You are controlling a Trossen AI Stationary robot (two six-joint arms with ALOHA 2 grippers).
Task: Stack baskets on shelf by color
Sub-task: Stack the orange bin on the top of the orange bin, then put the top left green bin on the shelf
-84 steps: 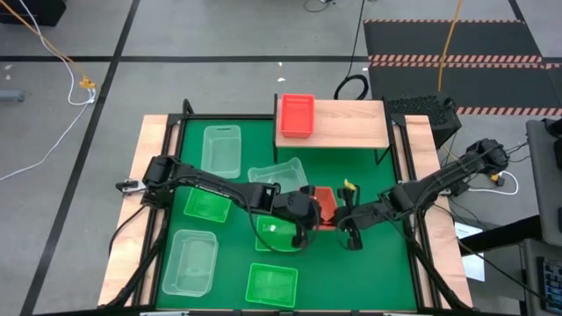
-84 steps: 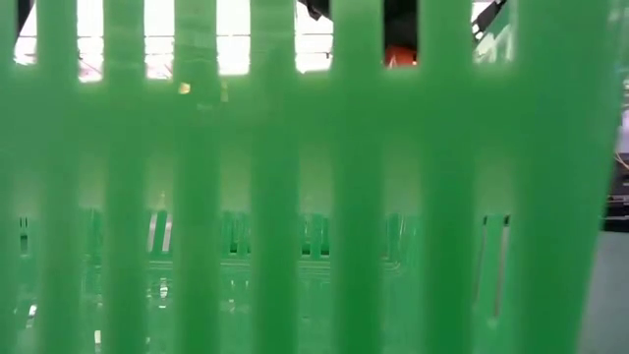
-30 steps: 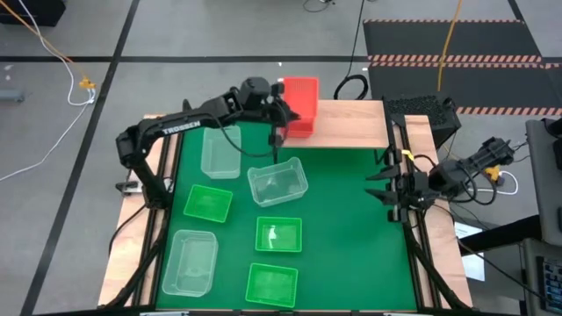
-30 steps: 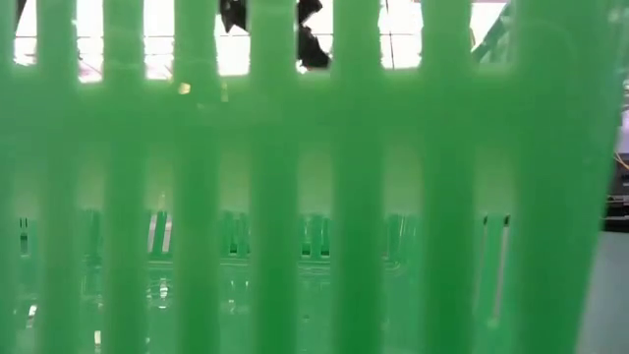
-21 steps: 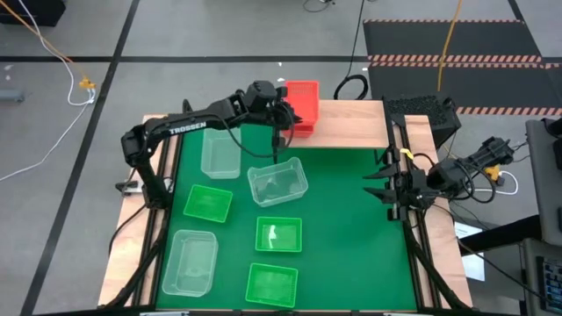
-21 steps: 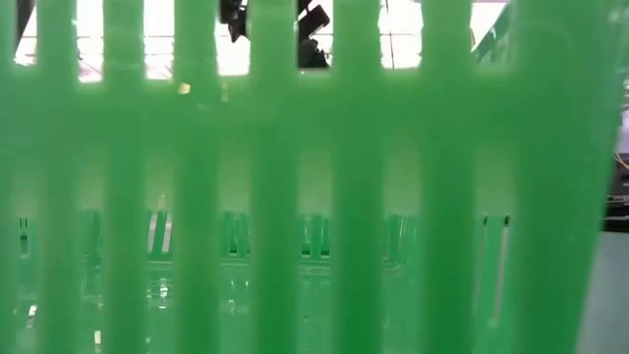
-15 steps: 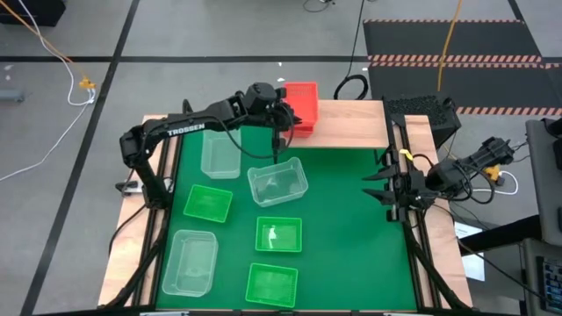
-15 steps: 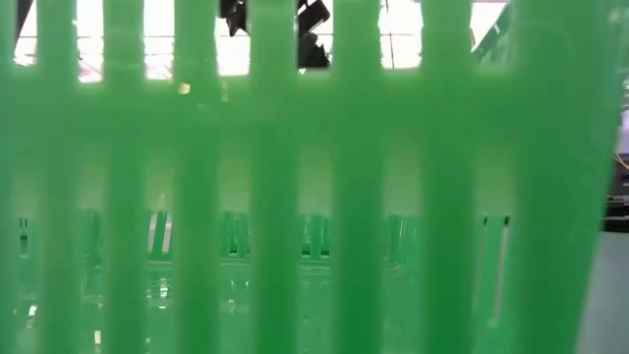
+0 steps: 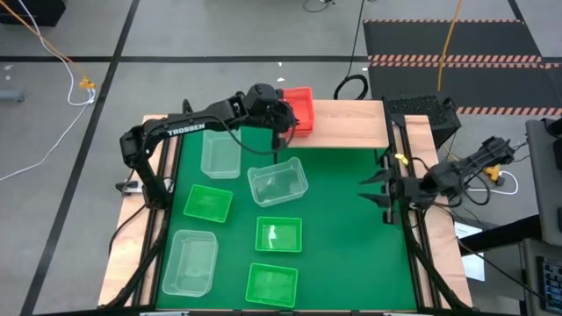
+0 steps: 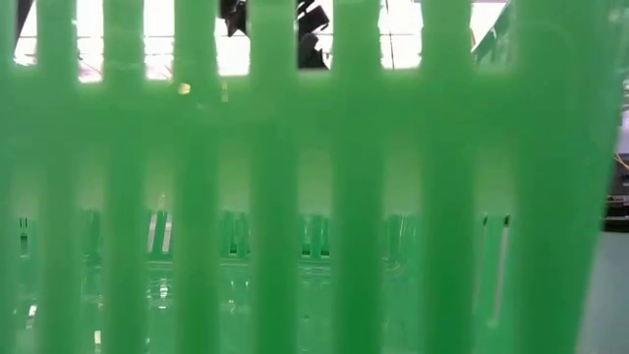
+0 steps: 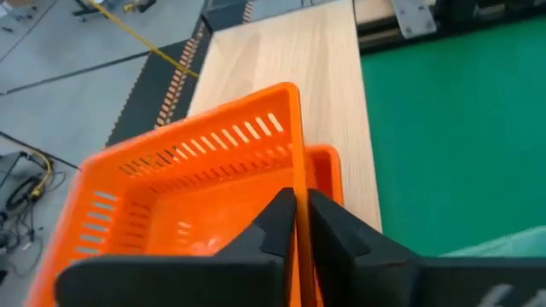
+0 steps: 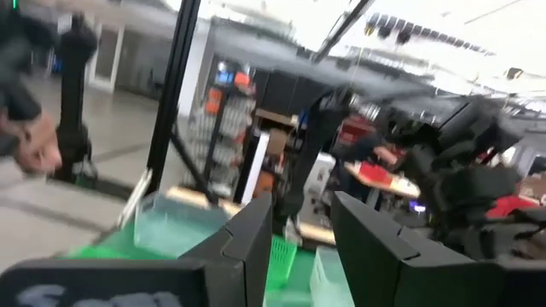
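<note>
An orange basket (image 11: 196, 179) sits in a second orange basket (image 11: 326, 170) at the left end of the wooden shelf (image 9: 351, 123). My left gripper (image 11: 300, 217) is shut on the upper one; in the high view it (image 9: 284, 114) stands at the baskets' left near side. My right gripper (image 9: 379, 189) waits open over the mat's right edge, holding nothing. Three clear baskets (image 9: 221, 151) (image 9: 277, 182) (image 9: 190, 261) and three green ones (image 9: 208, 202) (image 9: 278, 234) (image 9: 271, 283) rest on the green mat. My left gripper has the upper orange basket's near end wall (image 11: 298, 183) between its two fingers, one finger inside the basket and one outside. The fingers come from the table's left, slanting down, and lie along the wall. The basket sits tilted in the orange basket beneath it.
The shelf's plank (image 11: 290, 51) lies bare to the right of the orange baskets. The middle clear basket lies askew just in front of the shelf. A green basket's slotted wall (image 10: 314, 197) stands right before the low camera and blocks nearly all of that view.
My left gripper has come up with the orange basket, which has gone from above the middle of the mat into the orange basket standing on the shelf.
</note>
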